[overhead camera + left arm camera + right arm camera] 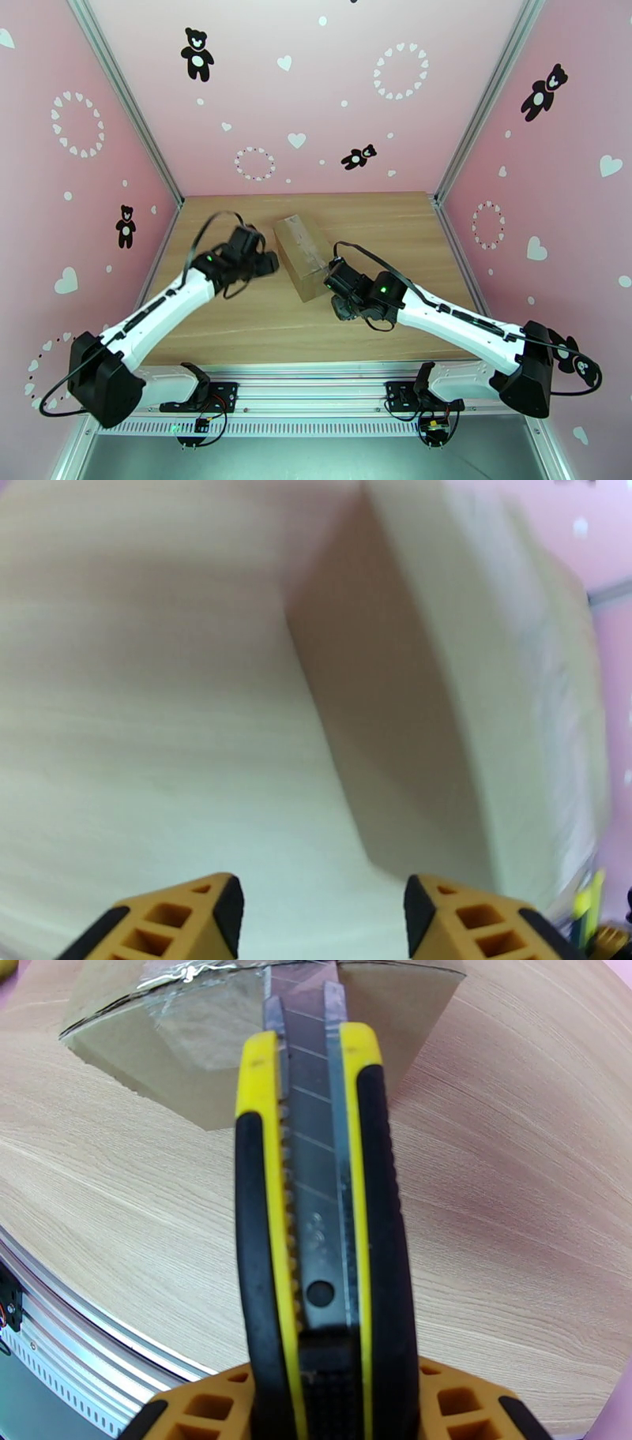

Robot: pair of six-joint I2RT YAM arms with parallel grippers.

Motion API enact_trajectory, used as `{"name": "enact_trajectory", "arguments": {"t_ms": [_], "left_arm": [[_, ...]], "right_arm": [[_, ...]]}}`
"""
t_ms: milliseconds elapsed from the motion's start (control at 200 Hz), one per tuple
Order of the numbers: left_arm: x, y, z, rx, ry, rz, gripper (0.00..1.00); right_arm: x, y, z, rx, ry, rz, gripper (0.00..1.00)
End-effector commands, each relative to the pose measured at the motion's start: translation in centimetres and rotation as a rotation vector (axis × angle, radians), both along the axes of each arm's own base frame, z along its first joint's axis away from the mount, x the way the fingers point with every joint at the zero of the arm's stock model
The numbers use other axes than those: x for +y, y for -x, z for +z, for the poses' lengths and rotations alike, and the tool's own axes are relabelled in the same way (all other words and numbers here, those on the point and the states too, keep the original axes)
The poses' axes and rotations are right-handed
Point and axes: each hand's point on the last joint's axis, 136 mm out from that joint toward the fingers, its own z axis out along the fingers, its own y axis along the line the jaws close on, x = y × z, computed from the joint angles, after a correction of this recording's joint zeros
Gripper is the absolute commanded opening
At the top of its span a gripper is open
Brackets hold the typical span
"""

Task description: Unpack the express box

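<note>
Firmly, right gripper [328,1402] clamps yellow-black utility knife [316,1197] near taped cardboard express box [302,254]; left gripper [324,910] gapes.

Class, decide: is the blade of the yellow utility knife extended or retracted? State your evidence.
Extended. In the right wrist view the segmented blade sticks out past the utility knife body, toward the taped express box.

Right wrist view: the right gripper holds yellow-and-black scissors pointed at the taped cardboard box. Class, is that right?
No. The right gripper holds a yellow-and-black utility knife, not scissors, pointed at the taped express box; the right wrist view shows its segmented blade.
</note>
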Motion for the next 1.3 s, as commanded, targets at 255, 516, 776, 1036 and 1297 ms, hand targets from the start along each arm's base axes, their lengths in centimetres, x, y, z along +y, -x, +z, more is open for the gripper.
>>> {"name": "enact_trajectory", "arguments": {"t_ms": [255,516,776,1036,1297], "left_arm": [[-4.8,-1.7,0.1,-0.151,0.060,0.020,0.58],[-8.1,-1.1,-1.1,-0.144,0.048,-0.033,0.58],[-10.3,-0.4,-1.0,-0.149,0.085,-0.058,0.58],[-11.7,-0.4,-0.5,-0.154,0.098,-0.079,0.58],[-12.4,-0.2,-0.8,-0.144,0.104,-0.085,0.58]], "right_arm": [[0.9,-0.5,1.1,-0.032,-0.044,0.016,0.00],[1.6,-0.3,0.8,-0.017,-0.058,0.034,0.00],[3.1,0.4,0.4,-0.007,-0.056,0.083,0.00],[4.7,1.0,0.9,-0.014,-0.085,0.120,0.00],[5.5,1.5,1.4,-0.020,-0.120,0.140,0.00]]}}
